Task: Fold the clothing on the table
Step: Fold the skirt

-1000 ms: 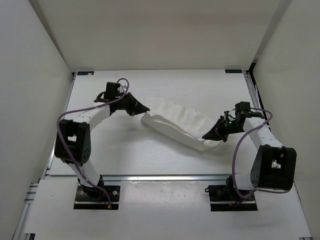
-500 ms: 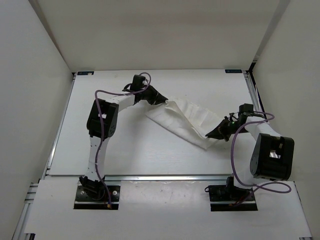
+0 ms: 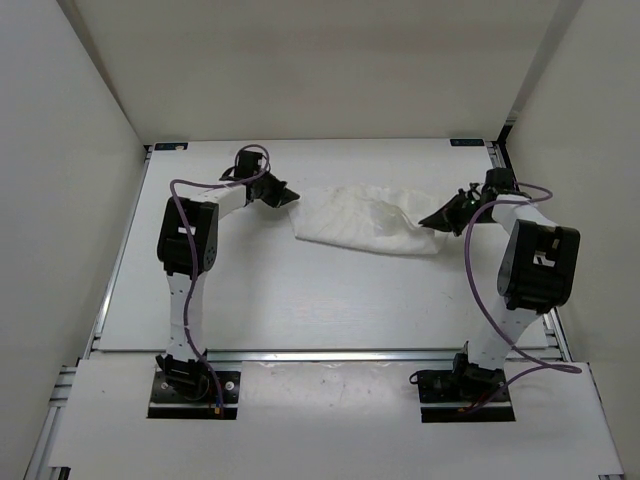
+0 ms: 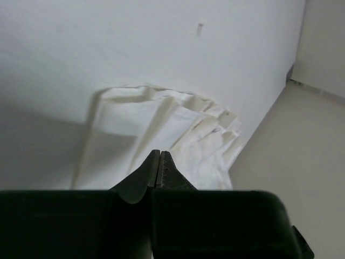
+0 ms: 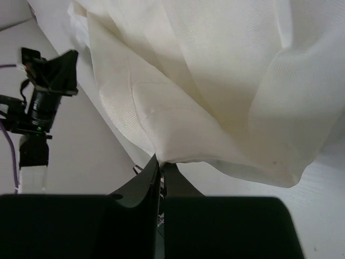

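White walls (image 3: 330, 70) box in the white counter (image 3: 250, 290), and against so much white the clothing (image 3: 365, 222) shows mainly by its creases and shadow. It lies toward the far side, bunched into a long band running crosswise, not spread flat. The right pincer (image 3: 434, 219) is at the band's right end, closed on the clothing. Its wrist view shows a fabric edge running straight into the meeting tips, with the cloth rising and draping away from them, so that end looks lifted a little off the counter rather than resting. The left pincer (image 3: 289, 196) sits just at the band's left end with its jaws pressed together. In its wrist view the tips overlap the cloth, yet no fabric shows clearly between them, so whether it has a corner cannot be told. Working from opposite ends makes sense for this step: thin, limp material will not keep a shape by itself, and tension from both ends would draw it flat before any fold. Judged from the rumpled band, the folding proper is not yet done. If the left side has no hold, a pull from the right would likely just drag the whole piece sideways.
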### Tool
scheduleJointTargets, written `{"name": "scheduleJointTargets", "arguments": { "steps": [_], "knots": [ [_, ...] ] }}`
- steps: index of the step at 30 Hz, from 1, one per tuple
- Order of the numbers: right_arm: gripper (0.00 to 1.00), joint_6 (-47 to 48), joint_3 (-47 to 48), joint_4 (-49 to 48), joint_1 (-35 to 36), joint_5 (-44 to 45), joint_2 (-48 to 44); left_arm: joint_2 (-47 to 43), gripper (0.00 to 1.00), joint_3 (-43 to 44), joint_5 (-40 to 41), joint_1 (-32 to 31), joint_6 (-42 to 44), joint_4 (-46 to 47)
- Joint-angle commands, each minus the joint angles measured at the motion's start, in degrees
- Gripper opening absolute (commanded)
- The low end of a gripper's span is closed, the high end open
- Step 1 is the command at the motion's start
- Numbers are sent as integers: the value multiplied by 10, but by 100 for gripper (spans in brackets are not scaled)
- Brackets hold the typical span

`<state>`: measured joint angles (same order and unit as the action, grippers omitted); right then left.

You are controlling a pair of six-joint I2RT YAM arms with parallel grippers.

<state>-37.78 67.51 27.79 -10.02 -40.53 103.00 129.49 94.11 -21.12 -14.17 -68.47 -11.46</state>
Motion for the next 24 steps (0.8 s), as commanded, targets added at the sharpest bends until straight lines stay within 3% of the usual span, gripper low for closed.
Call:
{"name": "scheduleJointTargets", "arguments": {
  "steps": [1, 10, 13, 16, 17, 19, 24],
  "knots": [
    [0, -28, 75, -28, 2, 7, 38, -66, 5, -46, 10, 2, 13, 6],
    [2, -52, 249, -45, 12, 24, 141, -107, 5, -151, -1, -13, 33, 25],
    [23, -55, 316, -91, 13, 20, 197, -130, 6, -188, 4, -28, 47, 24],
    [32, -84, 295, -210, 16, 35, 178, -155, 6, -226, 6, -30, 57, 18],
    [47, -97, 276, -262, 16, 47, 165, -165, 6, -239, 6, -28, 61, 17],
    [64, -99, 247, -308, 25, 70, 119, -179, 5, -261, 8, -25, 65, 21],
    [61, 37, 251, -187, 71, 154, 59, -237, 6, -327, -5, -5, 65, 37]
  ]
}}
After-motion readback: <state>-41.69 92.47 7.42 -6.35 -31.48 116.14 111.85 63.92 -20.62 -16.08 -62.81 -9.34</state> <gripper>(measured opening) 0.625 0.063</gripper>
